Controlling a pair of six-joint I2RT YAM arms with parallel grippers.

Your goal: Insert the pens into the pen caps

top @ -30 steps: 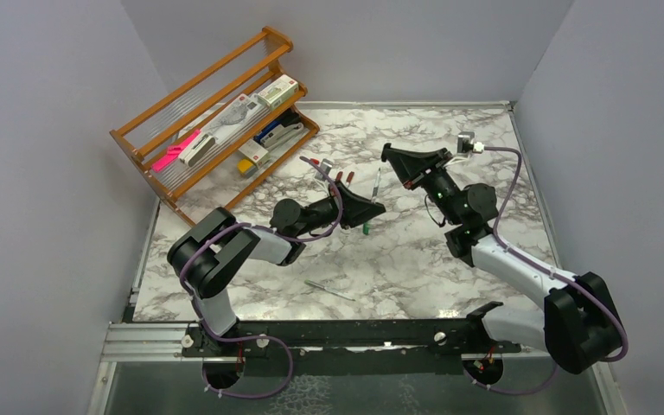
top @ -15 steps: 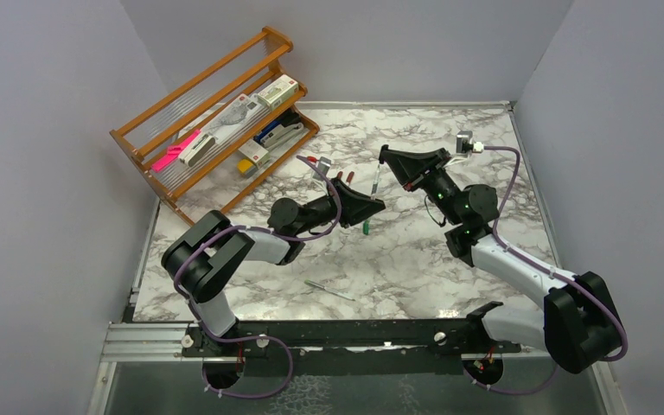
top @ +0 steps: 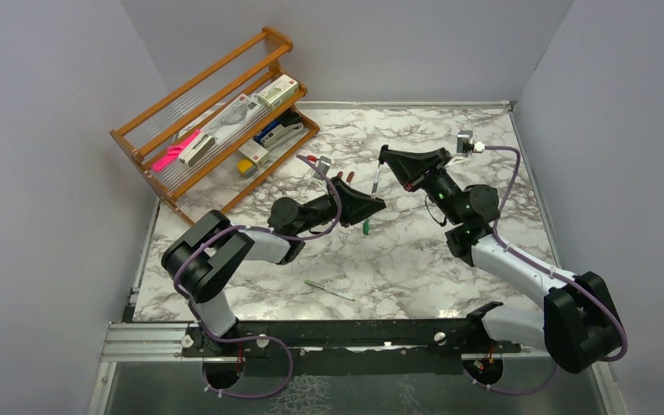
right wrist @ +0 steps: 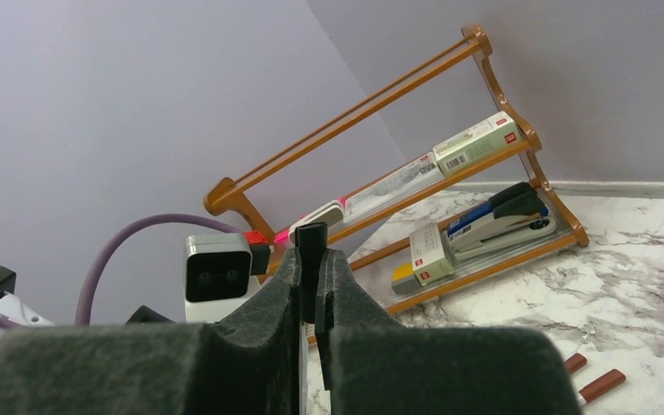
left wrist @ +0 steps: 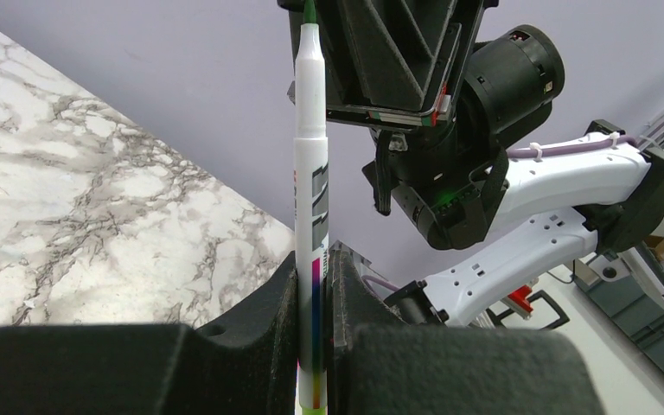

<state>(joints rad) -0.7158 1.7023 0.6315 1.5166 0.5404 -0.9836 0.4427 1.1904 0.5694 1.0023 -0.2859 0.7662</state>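
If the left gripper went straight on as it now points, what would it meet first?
Likely the right arm's wrist or forearm, or the wall beyond; the pen in the left gripper aims its tip off to the side, at the dark cap very near; depth unclear.

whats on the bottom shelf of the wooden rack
A blue-black stapler, a small box and a yellow block lie there. In the right wrist view the jaws of the right gripper hide the shelf's left end.

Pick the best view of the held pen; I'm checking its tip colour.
Left wrist: the pen spans the frame in the left pincer, green tip visible. Top shows a sliver; right wrist, nothing clear.
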